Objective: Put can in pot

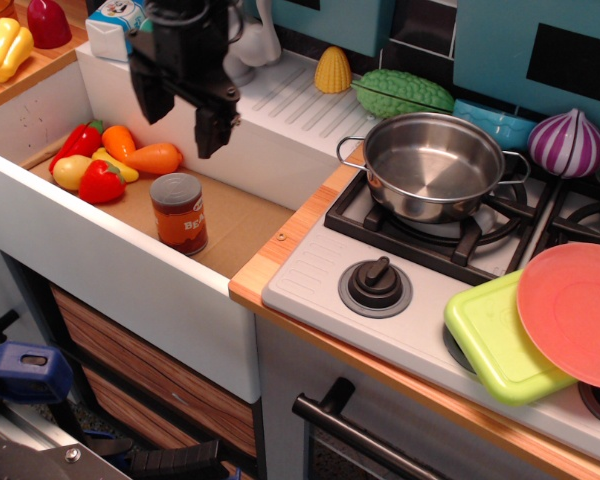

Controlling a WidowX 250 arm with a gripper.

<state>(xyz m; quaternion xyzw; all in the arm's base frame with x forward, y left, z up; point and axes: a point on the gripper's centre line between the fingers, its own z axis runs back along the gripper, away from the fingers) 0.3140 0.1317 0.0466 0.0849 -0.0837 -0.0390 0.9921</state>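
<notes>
The can [179, 213], orange-red label with a silver top, stands upright on the brown floor of the white sink [110, 270]. The shiny steel pot [435, 165] sits empty on the stove's left burner. My black gripper [172, 125] hangs open and empty above the sink, its fingertips a little above and behind the can, apart from it.
Toy peppers, a carrot and other vegetables [110, 160] lie in the sink's back left. A grey faucet [242, 40], corn [332, 70] and a green gourd [402, 93] sit behind. A purple onion [566, 143], green lid [500, 335], pink plate [577, 312] and stove knob [376, 284] are right.
</notes>
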